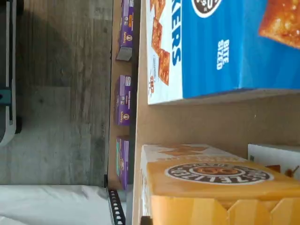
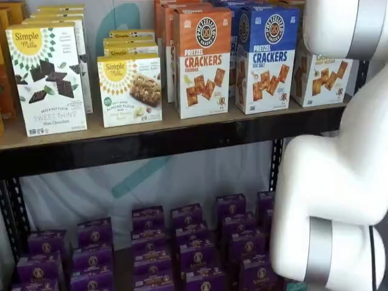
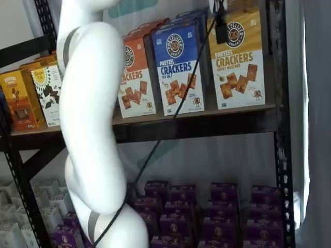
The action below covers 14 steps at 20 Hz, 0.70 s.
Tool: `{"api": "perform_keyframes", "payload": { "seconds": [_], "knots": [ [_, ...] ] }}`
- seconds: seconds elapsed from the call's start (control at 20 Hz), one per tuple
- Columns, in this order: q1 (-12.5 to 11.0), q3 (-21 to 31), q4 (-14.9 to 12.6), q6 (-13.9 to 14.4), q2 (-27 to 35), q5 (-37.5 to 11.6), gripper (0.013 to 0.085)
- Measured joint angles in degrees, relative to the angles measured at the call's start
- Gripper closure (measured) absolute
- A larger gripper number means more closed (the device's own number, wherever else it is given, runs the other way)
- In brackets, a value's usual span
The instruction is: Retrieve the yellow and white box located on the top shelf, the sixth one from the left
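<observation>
While the white arm (image 3: 88, 124) fills the foreground, the gripper (image 3: 221, 28) at a shelf view's upper edge sits closed on the yellow and white box (image 3: 239, 59), which stands on the top shelf (image 3: 207, 124) beside the blue box (image 3: 178, 70). Best to lift slightly, then draw straight out, clear of that neighbour.

The yellow and white box (image 3: 239, 62) stood at the far end of the top shelf (image 2: 182, 130), w/ a black rack post (image 3: 276, 77) close beside it. A blue carton (image 3: 178, 70) stood just on its other side, w/ a strip of bare board showing between them in the wrist view. The arm's white body (image 3: 90, 119) blocked much of the shelf front, & a black cable (image 3: 170, 119) hung across the blue carton.
</observation>
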Motion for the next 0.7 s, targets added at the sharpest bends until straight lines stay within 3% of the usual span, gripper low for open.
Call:
{"api": "perform_keyframes", "payload": {
  "seconds": [0.3,0.7],
  "knots": [
    [-0.64,1.33,0.44,-0.46,-1.58,0.19,0.0370],
    [-3.64,3.00,2.68,-2.37,-4.68,2.58,0.0370]
  ]
}}
